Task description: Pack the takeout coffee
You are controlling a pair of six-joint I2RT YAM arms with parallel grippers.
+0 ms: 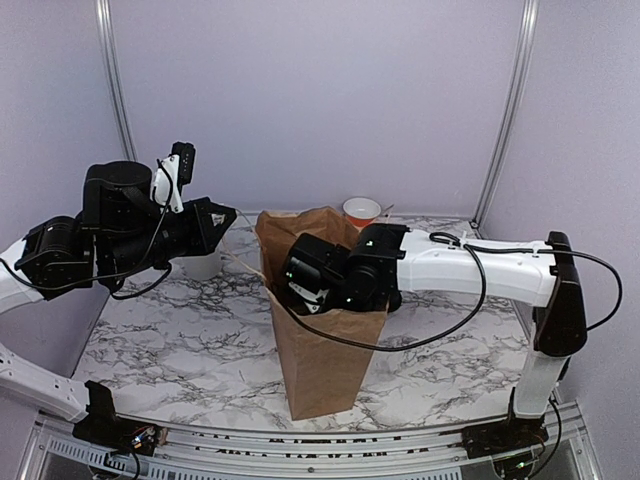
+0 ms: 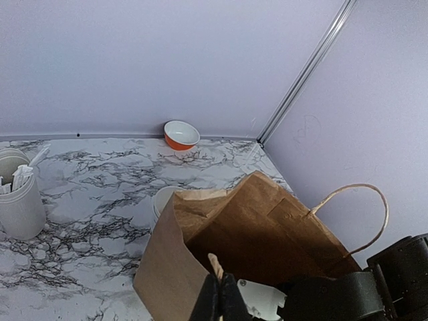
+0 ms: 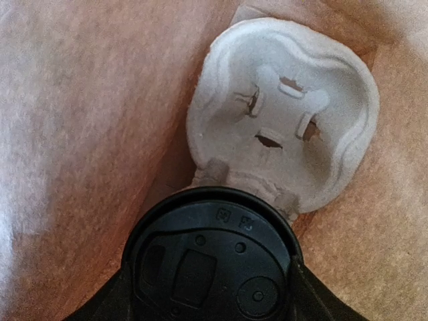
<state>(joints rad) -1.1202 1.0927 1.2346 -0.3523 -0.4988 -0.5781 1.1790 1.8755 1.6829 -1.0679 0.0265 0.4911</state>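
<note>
A brown paper bag [image 1: 325, 360] stands upright at the table's middle. My right gripper [image 3: 210, 267] reaches down into it, shut on the takeout coffee, whose round black lid [image 3: 214, 254] fills the space between the fingers; the cup's wall is hidden under the lid. Below it, on the bag's floor, lies a grey-white pulp cup carrier [image 3: 281, 114]. In the top view the right gripper's head [image 1: 305, 280] sits in the bag's mouth with its fingertips hidden. My left gripper [image 2: 221, 297] is shut on the bag's tan paper handle [image 2: 215, 266] at the near rim.
An orange-and-white bowl [image 1: 361, 210] sits at the back of the table [image 1: 180, 340]. A grey-white canister of utensils [image 2: 20, 197] stands at the left. A white round rim [image 2: 162, 199] shows just behind the bag's left edge. Walls close the back and right.
</note>
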